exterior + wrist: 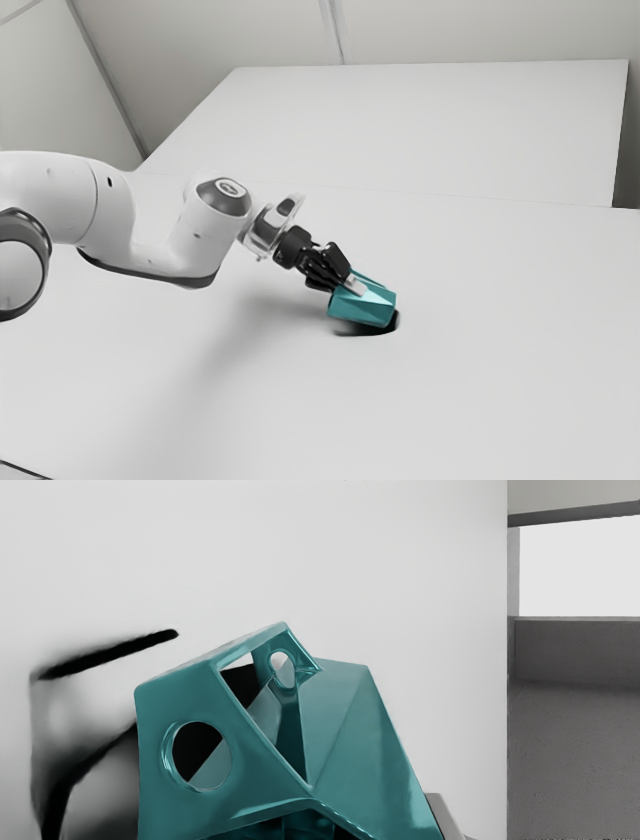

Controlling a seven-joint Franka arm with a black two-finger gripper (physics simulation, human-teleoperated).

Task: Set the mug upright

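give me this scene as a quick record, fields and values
mug: teal, glossy, angular, with round holes
mug pose: tilted, not upright
gripper: black, at the mug's end nearer the arm
arm: reaching in from the exterior view's left
table: plain, pale
shadow: dark, by the mug
mug touching table: cannot tell

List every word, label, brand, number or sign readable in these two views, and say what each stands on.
Legible text: none.
Dark round cap on the arm: a small pale oval mark, perhaps a logo, too small to read.
Teal mug: no lettering or numbers on the faces in view.
Table: no lettering that I can see.
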